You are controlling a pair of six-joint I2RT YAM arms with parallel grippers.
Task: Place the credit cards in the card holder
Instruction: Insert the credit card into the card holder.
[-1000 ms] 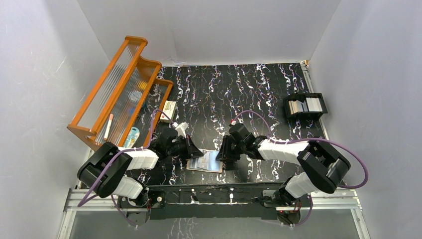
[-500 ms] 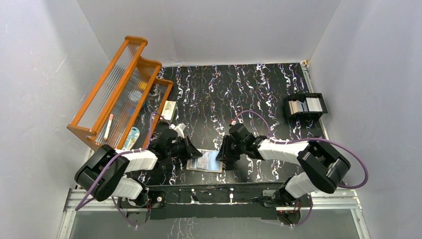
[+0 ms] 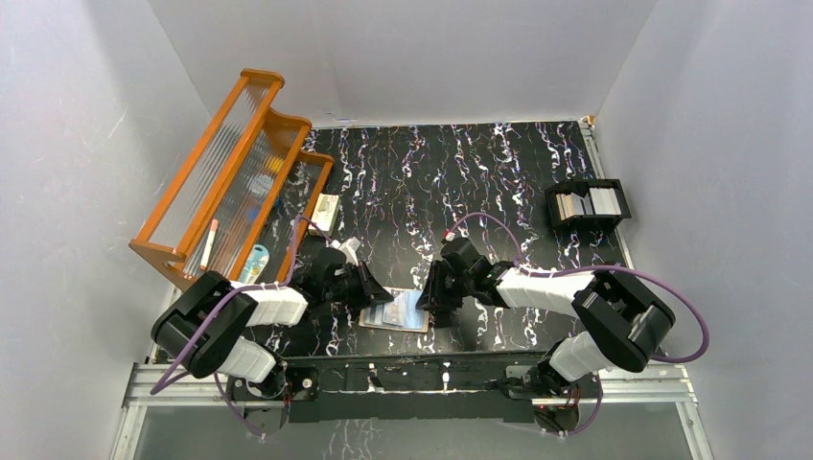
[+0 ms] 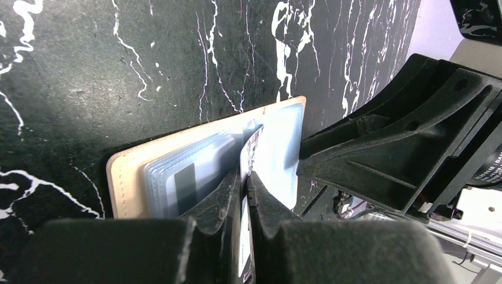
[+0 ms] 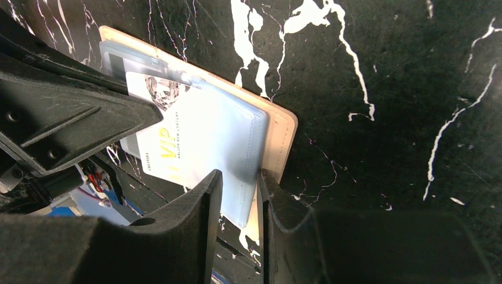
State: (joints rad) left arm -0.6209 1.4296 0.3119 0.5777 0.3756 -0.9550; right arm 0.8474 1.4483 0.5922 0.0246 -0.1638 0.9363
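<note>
My left pincer, clamped on a credit card, had edged slightly right into the card holder at lower centre, my right pincer part open at its edge; insertion judged incomplete.

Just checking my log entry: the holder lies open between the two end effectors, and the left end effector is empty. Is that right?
No. The left end effector isn't empty: it pinches a card on edge, as the left wrist view shows. The holder does lie open between it and the right end effector.
</note>
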